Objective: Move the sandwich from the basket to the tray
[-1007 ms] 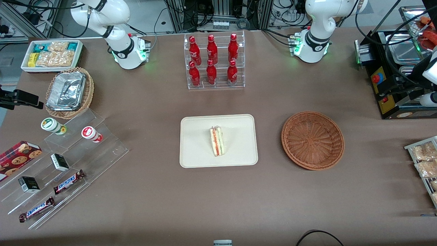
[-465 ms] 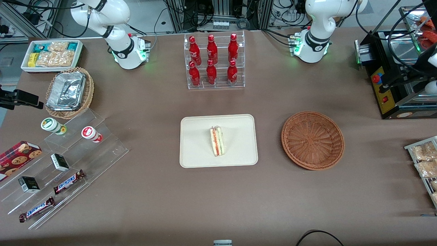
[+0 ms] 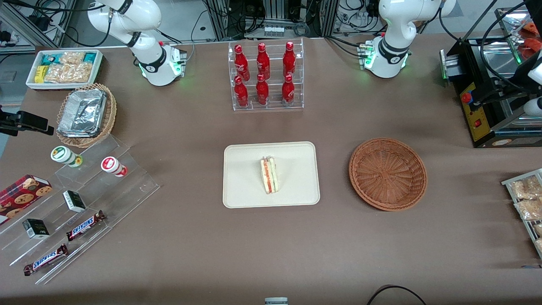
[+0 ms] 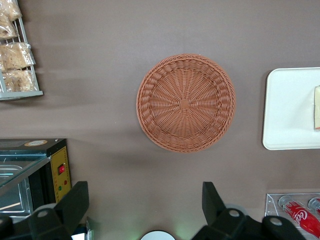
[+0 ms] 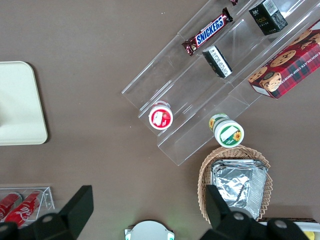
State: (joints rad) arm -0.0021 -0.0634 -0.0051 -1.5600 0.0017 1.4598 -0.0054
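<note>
The sandwich (image 3: 269, 175) stands on its edge near the middle of the cream tray (image 3: 245, 178), apart from any gripper; one corner of the sandwich (image 4: 317, 107) shows in the left wrist view on the tray (image 4: 287, 110). The reddish-brown wicker basket (image 3: 388, 173) sits beside the tray toward the working arm's end of the table, with nothing in it. My left gripper (image 4: 144, 205) hangs high over the table, farther from the front camera than the basket (image 4: 185, 102). It is open, with nothing between its fingers (image 4: 75, 205).
A clear rack of red bottles (image 3: 265, 76) stands farther from the front camera than the tray. A black machine (image 3: 487, 97) and a rack of snack packets (image 3: 527, 199) sit at the working arm's end. Acrylic steps with snacks (image 3: 80, 199) and a foil-filled basket (image 3: 87, 114) lie at the parked arm's end.
The left arm's end at the edge of the front view has shifted slightly over the black machine. Sandwich, tray and basket have not moved.
</note>
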